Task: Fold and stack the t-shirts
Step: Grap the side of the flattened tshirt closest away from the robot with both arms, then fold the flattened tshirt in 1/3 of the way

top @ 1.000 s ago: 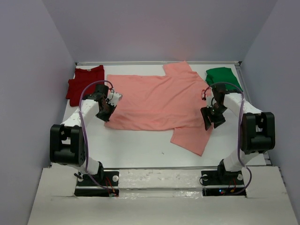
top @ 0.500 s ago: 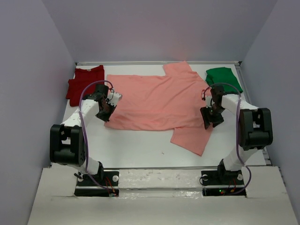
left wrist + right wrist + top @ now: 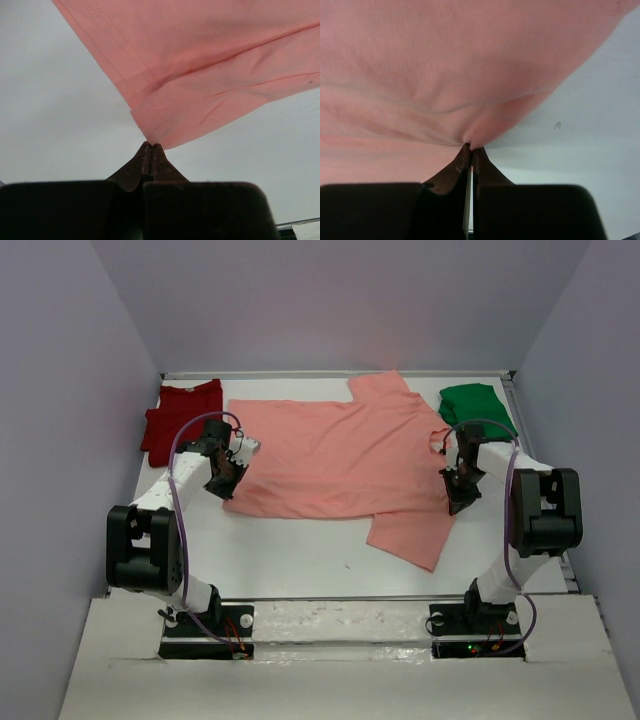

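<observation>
Since a second ago the right pincer has closed from wide-spread fingers to clenched ones, and its arm has drawn slightly in toward the salmon-pink t-shirt. That shirt, the other two shirts and the left arm have kept their places.

Three t-shirts lie on the white tabletop. The salmon-pink t-shirt is spread flat across the middle, one sleeve pointing to the far side and one to the near side. The dark red t-shirt lies bunched just off its far-left corner. The green t-shirt lies folded just off its far-right side, apart from it.

Two pincers are at work, one at each end of the salmon-pink t-shirt. The left pincer is clenched on the shirt's near-left hem corner; the stitched hem runs right into its tips in the left wrist view. The right pincer is clenched on the shirt's right edge, beside the near sleeve, and the cloth puckers into a small fold where the tips pinch it.
</observation>
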Robot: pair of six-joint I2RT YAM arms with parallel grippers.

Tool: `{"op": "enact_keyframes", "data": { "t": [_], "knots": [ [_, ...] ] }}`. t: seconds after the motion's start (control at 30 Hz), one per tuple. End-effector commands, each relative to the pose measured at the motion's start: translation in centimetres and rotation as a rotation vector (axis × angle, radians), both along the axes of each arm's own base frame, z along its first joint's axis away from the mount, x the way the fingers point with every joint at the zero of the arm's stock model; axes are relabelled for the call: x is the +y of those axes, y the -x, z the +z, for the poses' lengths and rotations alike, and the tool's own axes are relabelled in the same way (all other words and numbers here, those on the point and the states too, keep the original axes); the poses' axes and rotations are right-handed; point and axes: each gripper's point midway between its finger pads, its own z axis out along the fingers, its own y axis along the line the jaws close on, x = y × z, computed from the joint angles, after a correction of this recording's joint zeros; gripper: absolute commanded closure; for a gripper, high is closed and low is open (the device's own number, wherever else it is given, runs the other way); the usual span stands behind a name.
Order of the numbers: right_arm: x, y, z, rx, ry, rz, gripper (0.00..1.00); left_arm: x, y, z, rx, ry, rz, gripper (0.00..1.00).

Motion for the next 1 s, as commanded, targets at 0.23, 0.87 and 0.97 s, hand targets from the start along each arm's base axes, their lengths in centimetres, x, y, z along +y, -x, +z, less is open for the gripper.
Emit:
{"op": "enact_keyframes", "data": {
  "t": [0.23, 0.87, 0.97],
  "knots": [
    [0.1, -0.5, -0.1, -0.015, -0.019, 0.005, 1.00, 0.6, -0.2, 2.0, -0.053, -0.025, 0.014, 1.00],
    [-1.8, -3.0, 13.2, -0.366, 0.094, -0.002, 1.00, 2.4, -3.9, 11.3, -0.393, -0.083, 0.120, 1.00],
    [-2.0, -3.4, 13.4, -0.372, 0.101, 0.000, 1.00, 2.6, -3.9, 11.6, -0.409, -0.087, 0.128, 1.00]
  ]
}}
